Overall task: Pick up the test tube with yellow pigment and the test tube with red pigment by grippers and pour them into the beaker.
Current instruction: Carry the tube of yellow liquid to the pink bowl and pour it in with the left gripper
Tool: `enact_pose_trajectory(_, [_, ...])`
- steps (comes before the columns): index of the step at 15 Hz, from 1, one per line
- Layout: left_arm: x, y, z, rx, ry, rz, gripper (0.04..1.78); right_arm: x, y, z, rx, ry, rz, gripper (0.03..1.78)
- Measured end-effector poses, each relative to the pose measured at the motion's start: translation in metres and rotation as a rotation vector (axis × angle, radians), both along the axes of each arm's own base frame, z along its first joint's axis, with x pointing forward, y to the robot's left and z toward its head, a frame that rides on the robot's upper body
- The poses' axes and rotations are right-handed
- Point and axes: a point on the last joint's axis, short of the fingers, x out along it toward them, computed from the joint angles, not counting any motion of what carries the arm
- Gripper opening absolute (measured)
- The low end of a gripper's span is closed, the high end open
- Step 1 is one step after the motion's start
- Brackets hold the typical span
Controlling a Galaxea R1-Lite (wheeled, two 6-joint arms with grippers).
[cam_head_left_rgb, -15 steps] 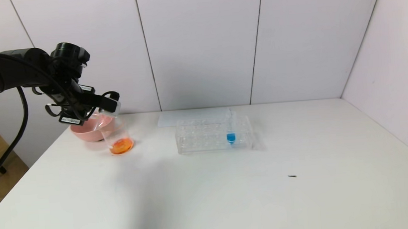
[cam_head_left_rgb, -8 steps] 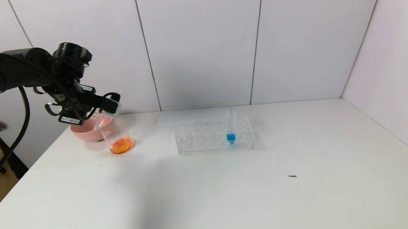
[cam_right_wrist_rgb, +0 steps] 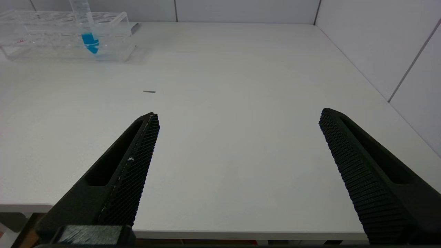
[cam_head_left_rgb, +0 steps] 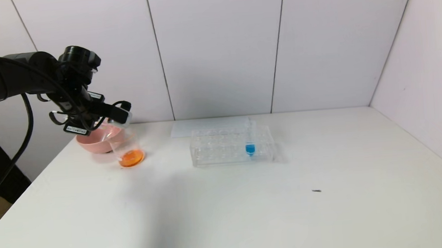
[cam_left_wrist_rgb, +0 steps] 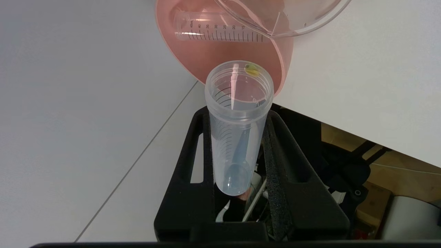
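Left end effector point(cam_left_wrist_rgb: 237, 144) clamps emptied clear test tube w/ yellow pigment point(cam_left_wrist_rgb: 237, 120), mouth over pink bowl point(cam_left_wrist_rgb: 220, 58), beside clear beaker point(cam_head_left_rgb: 126, 148); right end effector point(cam_right_wrist_rgb: 237, 155) wide open, empty.

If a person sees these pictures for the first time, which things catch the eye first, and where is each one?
The black left claw hangs over the table's far left corner, shut on an emptied test tube whose rim carries a yellow drop. Under it stands the beaker with orange liquid at the bottom, in front of the pink bowl. At mid-table, one blue-liquid tube stands in the clear rack.
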Motion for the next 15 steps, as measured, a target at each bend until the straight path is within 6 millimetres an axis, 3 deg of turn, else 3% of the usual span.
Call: enact_pose_trajectory(15, [-0.0042, 0.0016, 0.0075, -0.041, -0.026, 0.000, 0.45, 0.0000, 0.0000, 0.0000, 0.000, 0.000, 0.000, 1.70])
